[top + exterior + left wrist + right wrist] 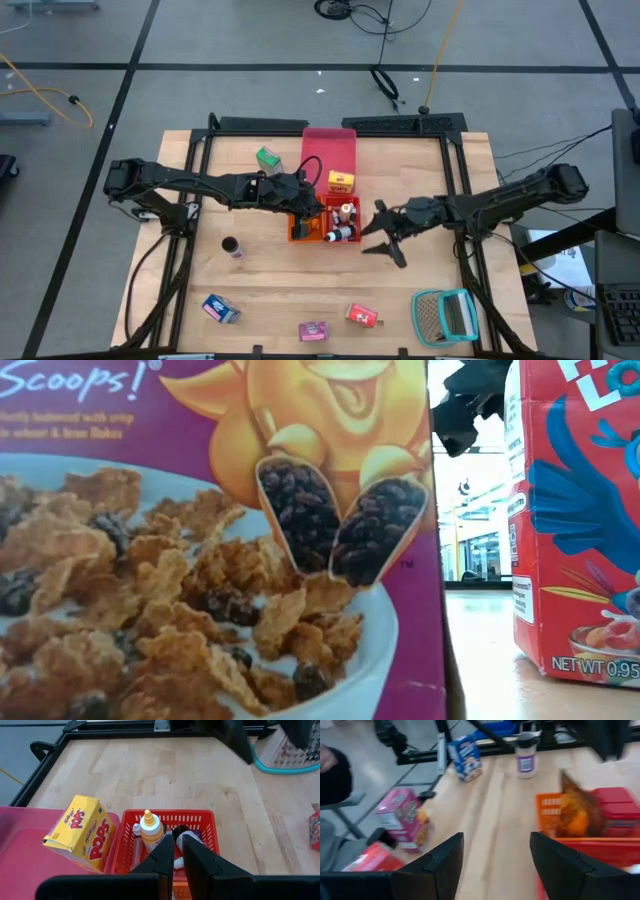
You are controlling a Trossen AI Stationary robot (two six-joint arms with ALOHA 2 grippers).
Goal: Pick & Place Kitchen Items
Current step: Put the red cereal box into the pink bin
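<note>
Small bottles (151, 831) stand in the orange tray (312, 232) at the table's middle. A yellow box (341, 181) lies on the red tray (330, 148) behind it. A green box (268, 157), a dark-lidded jar (232, 246), and blue (220, 308), pink (312, 330) and red (362, 316) boxes lie loose on the wood. My left gripper (177, 852) hangs shut over the orange tray, with nothing visible between its fingers. My right gripper (384, 236) hovers open just right of the orange tray, above bare wood, holding nothing.
A teal mesh basket (446, 316) sits at the near right corner. In the low view the pink box (200, 560) and the red box (580, 520) stand close to the camera and hide most of the table. A person's dark sleeve (332, 775) shows beyond the table edge.
</note>
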